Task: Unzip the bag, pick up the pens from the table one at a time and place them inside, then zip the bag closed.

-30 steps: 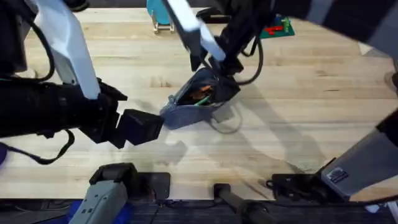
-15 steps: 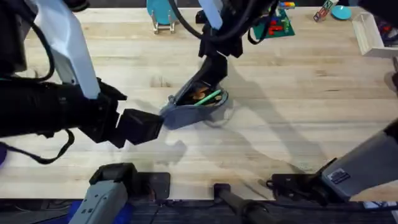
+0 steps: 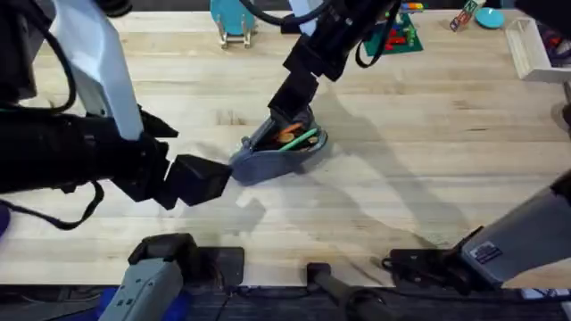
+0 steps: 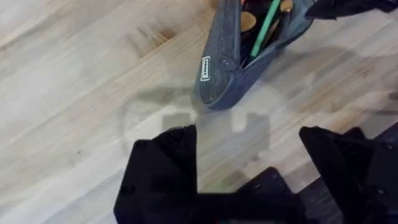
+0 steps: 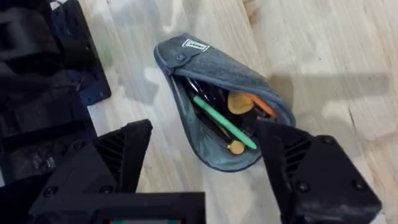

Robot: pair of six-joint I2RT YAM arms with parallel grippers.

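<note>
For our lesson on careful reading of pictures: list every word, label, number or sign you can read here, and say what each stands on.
No text can be read.
Small white tag on the bag, near its closed end: lettering too small and blurred.
White sticker on the right arm's base: dark marks, unreadable.

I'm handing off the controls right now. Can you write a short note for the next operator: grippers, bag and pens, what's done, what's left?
Left gripper: open, empty, just short of the bag's closed end.
Right gripper: open, empty, above the bag's far end.
Bag: lying on the table, unzipped and gaping.
Pens: the green pen and an orange pen lie inside.
Done: unzipping, these two pens loaded.
Left: zip the bag closed.
</note>
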